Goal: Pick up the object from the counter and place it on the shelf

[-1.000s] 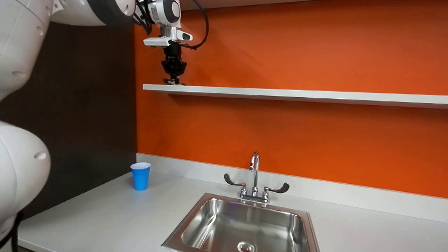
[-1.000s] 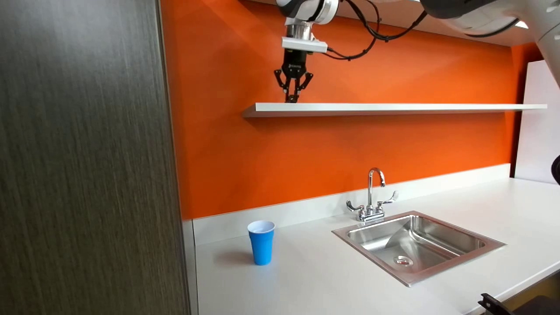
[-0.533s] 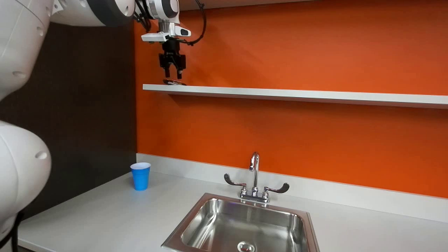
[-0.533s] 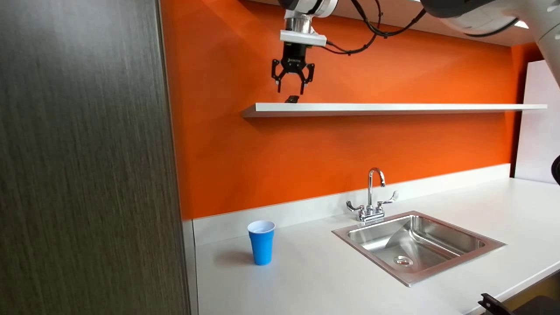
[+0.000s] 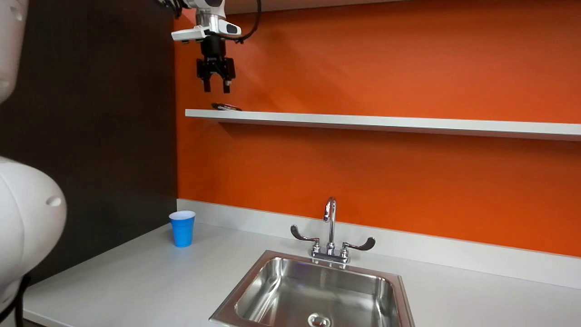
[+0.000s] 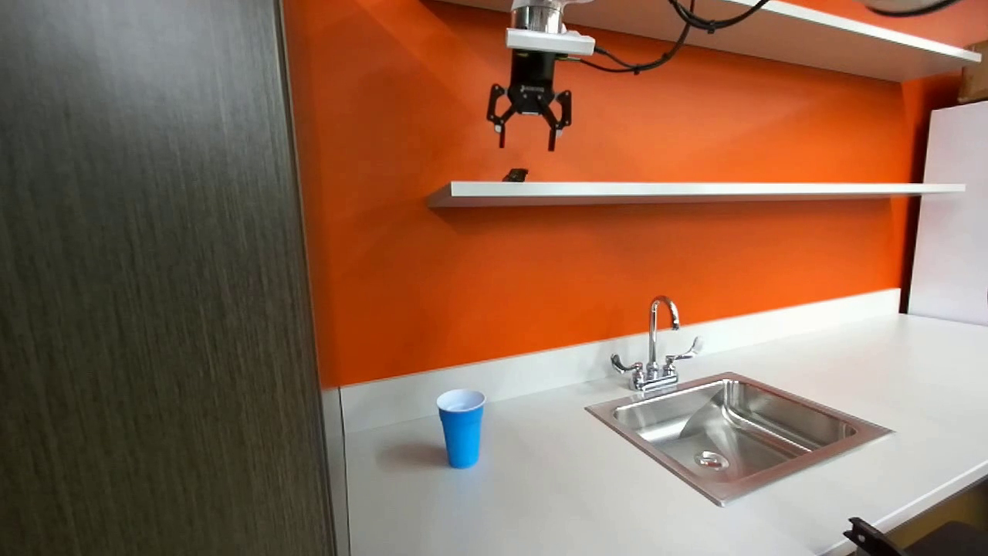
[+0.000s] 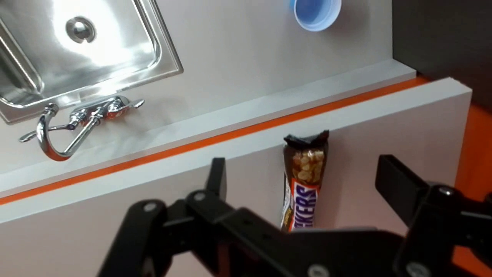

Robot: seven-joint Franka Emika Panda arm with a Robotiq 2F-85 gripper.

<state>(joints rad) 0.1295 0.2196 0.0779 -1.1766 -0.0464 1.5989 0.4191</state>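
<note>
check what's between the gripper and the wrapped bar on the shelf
Just a gap of open air: in both exterior views only the orange wall shows between the open gripper and the wrapped bar below.

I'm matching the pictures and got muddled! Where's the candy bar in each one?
In an exterior view, the candy bar lies upper left, on the shelf, below the gripper.
In an exterior view, the candy bar looks like a dark lump, upper middle.
In the wrist view, the candy bar is below and right of centre, partly hidden.
Landmark in all three: the blue cup.
</note>
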